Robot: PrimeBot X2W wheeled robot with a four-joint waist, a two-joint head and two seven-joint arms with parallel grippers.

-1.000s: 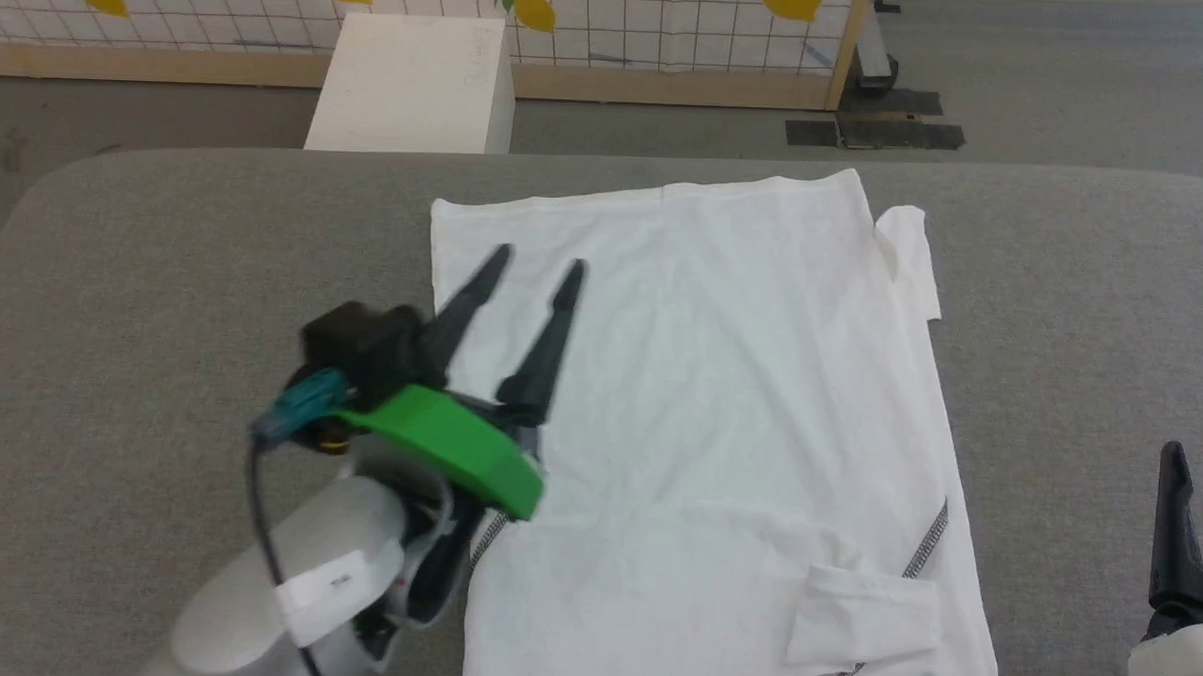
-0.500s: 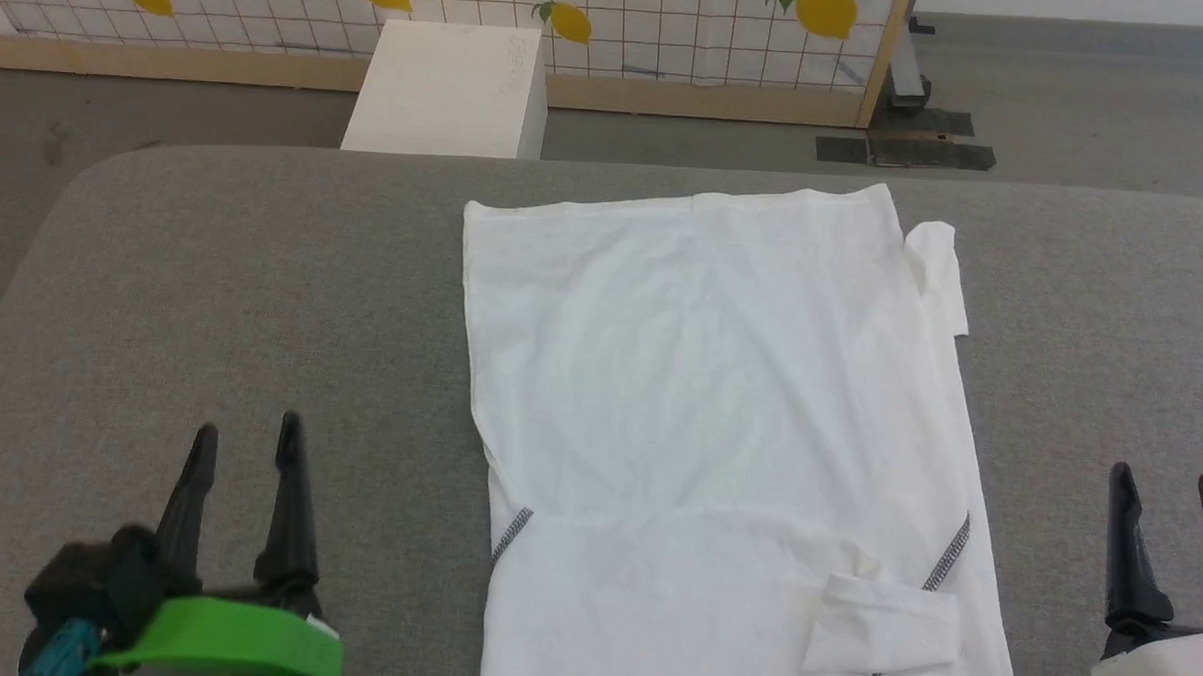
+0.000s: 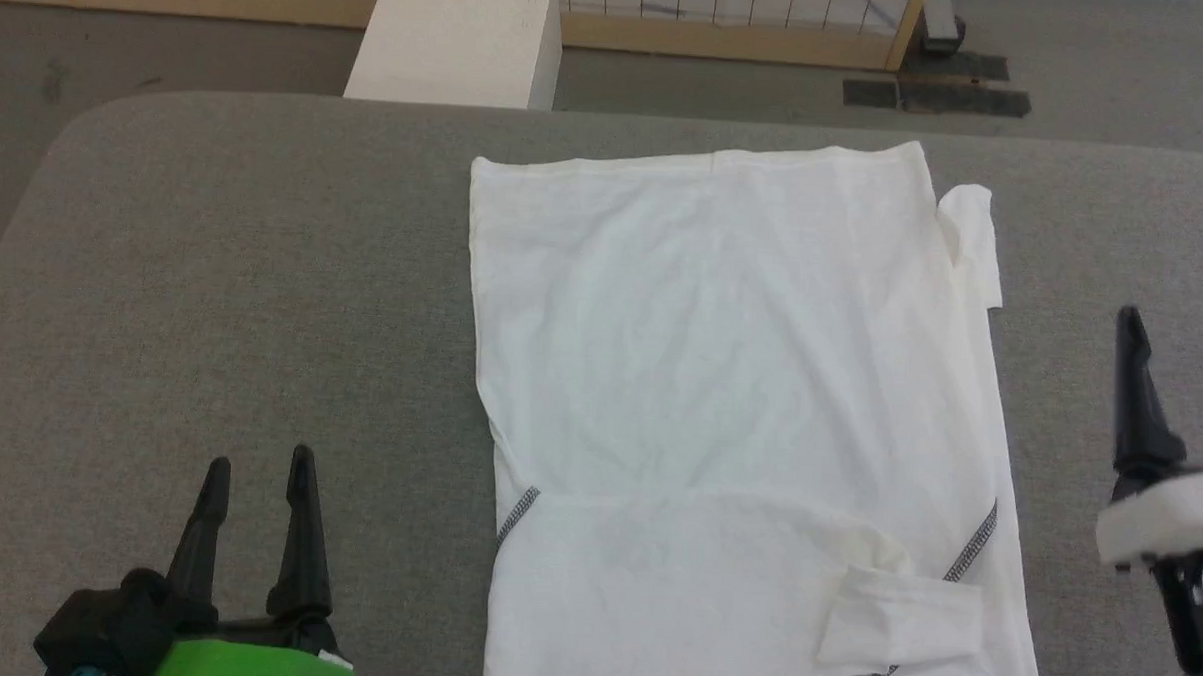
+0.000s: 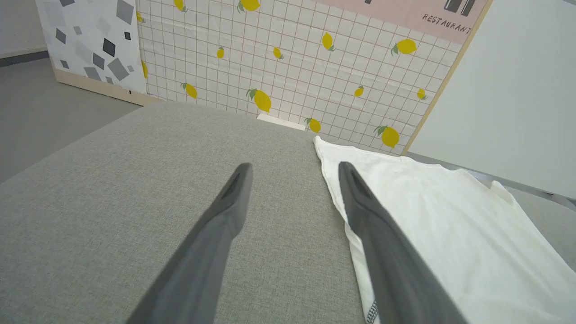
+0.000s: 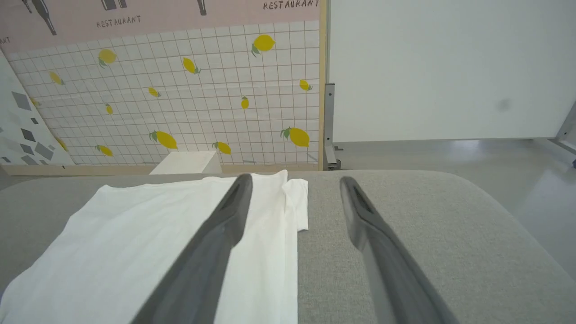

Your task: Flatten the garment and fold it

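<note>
The garment (image 3: pixel 730 383) is a white T-shirt lying flat on the grey table (image 3: pixel 243 285), its sides folded inward into a long rectangle, with grey zigzag seams near its front end. A sleeve piece (image 3: pixel 970 241) sticks out at its far right corner. My left gripper (image 3: pixel 260 463) stands open over bare table at the lower left, apart from the cloth. My right gripper (image 3: pixel 1177 328) stands open at the right edge, beside the shirt without touching it. The shirt (image 4: pixel 450 234) lies right of the left fingers (image 4: pixel 216 238); the shirt (image 5: pixel 148 238) lies left of the right gripper (image 5: pixel 294 180).
A rigid white box (image 3: pixel 457 38) stands on the floor just beyond the table's far edge. Behind it runs a lemon-patterned tiled panel (image 4: pixel 292 67) with a wooden frame. The table's rounded corners (image 3: pixel 78 130) fall off to grey floor.
My left gripper has pulled back off the shirt to the lower left of the table. The right gripper has risen further into view. The head camera has shifted.
</note>
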